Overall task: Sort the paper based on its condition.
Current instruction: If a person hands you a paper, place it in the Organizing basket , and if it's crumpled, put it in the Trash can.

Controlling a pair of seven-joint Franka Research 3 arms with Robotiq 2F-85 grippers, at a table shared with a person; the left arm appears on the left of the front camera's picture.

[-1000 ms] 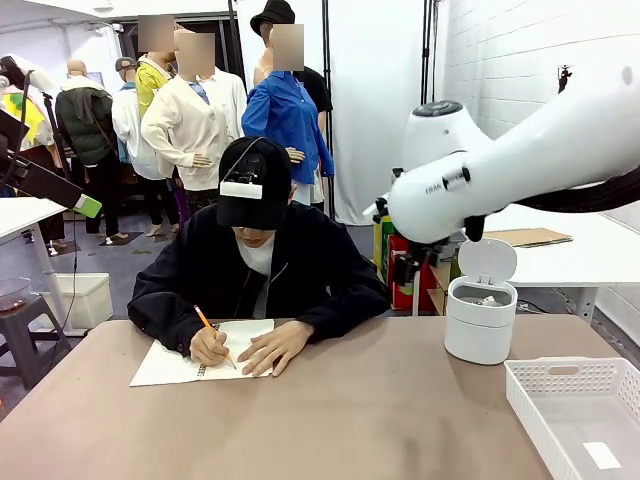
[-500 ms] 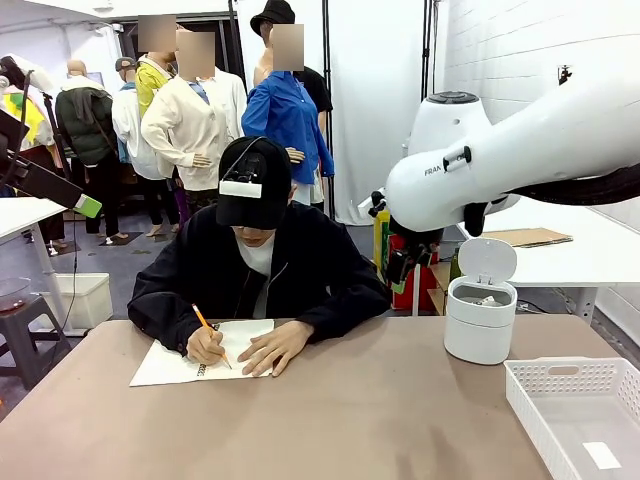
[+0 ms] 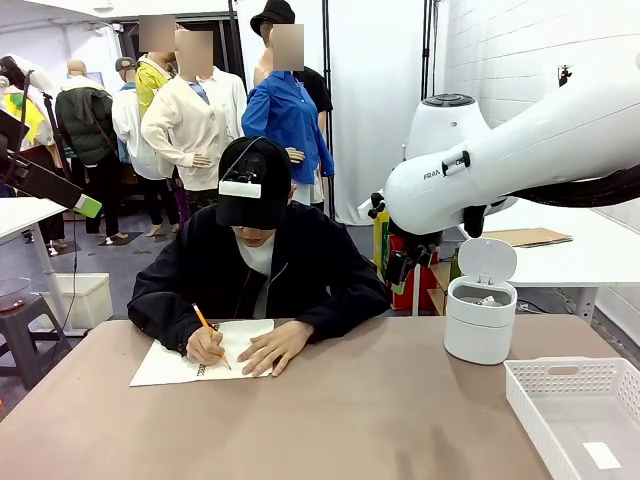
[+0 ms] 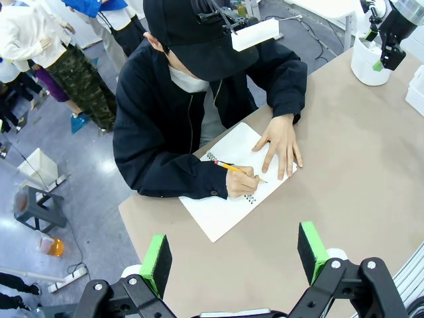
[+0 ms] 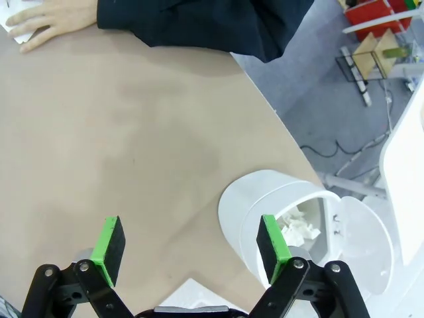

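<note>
Hovering spread wide, right pincer (image 5: 191,230) overlooks open tabletop (image 5: 132,146) beside the bin (image 5: 255,205).

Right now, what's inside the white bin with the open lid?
Crumpled white paper lies inside the bin. Its wall hides the bottom, so how many wads cannot be told.

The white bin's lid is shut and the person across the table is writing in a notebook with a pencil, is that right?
Not quite: the lid of the bin is open, not shut. The right wrist view shows it tipped back, with crumpled paper inside. The person is indeed writing in the notebook with a pencil.
</note>
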